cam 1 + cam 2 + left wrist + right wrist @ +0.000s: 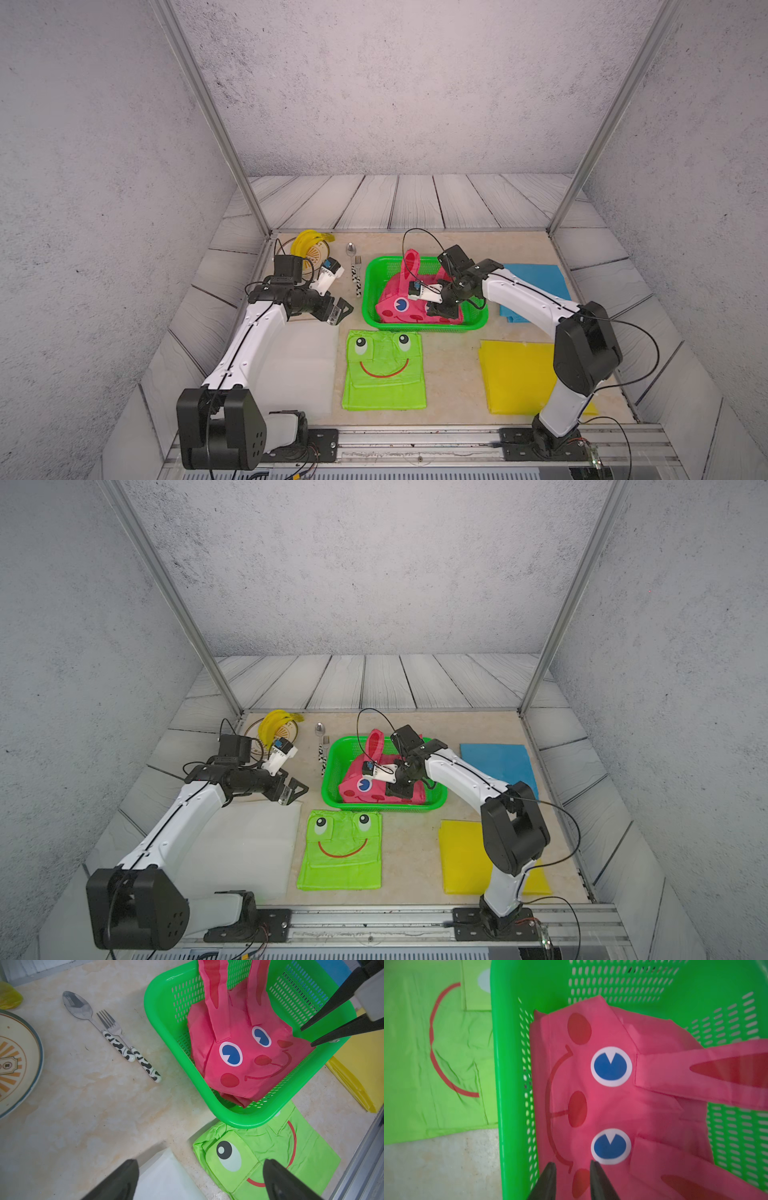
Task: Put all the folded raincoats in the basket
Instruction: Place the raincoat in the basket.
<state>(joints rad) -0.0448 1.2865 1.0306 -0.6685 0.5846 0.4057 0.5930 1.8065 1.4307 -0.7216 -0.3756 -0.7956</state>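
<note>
Left wrist, pink bunny-faced raincoat (245, 1053), inside green mesh basket (249, 1121)

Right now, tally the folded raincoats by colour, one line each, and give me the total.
Pink raincoat: 1, in the basket
Green raincoat: 1
Yellow raincoat: 1
Blue raincoat: 1
White raincoat: 1
Total: 5

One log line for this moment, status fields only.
pink rabbit raincoat: inside green basket | right tool: over raincoat, slightly open, empty | left tool: wide open, beside basket
</note>
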